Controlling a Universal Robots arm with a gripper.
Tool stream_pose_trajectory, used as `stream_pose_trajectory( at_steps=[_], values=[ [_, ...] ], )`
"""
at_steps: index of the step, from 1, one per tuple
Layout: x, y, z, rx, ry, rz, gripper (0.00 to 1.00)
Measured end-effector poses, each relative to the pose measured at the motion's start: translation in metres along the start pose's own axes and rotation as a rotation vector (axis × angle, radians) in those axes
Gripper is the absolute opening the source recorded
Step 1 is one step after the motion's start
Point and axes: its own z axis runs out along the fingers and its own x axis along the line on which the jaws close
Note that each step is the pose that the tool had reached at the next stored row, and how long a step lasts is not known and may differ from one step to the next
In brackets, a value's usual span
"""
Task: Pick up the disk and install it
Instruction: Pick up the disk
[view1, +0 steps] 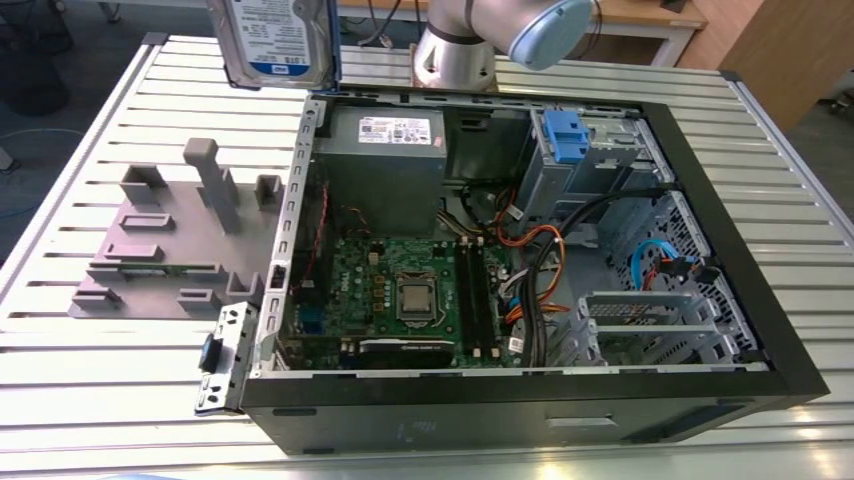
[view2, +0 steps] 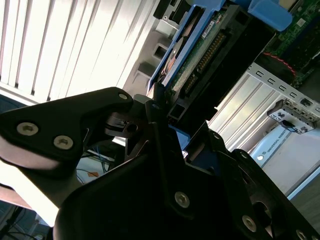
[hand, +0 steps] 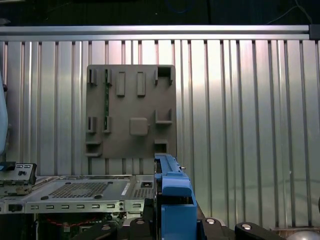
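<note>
The disk (view1: 274, 40) hangs in the air at the top of the exterior view, label facing the camera, above the table beside the open computer case's far corner on the exterior view's left. In the second wrist view the disk (view2: 200, 55) shows edge-on with its circuit board, connector and blue rails, and my gripper (view2: 167, 122) is shut on its near end with black fingers (view2: 100, 110) on either side. The first wrist view looks down along the disk's blue rail (hand: 172, 195).
The open computer case (view1: 747, 300) lies on the slatted metal table (view1: 80, 380), with a blue bracket (view1: 567, 135) on its grey drive bay (view1: 607, 150). A grey slotted holder (view1: 174, 240) (hand: 131, 111) sits on the exterior view's left. The arm's base (view1: 461, 50) stands behind the case.
</note>
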Motion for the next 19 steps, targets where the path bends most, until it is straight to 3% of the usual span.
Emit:
stream_pose_trajectory(
  at_steps=[19],
  values=[
    [-0.0002, -0.0067, -0.0002, -0.0001, 0.0001, 0.0, 0.37]
  ],
)
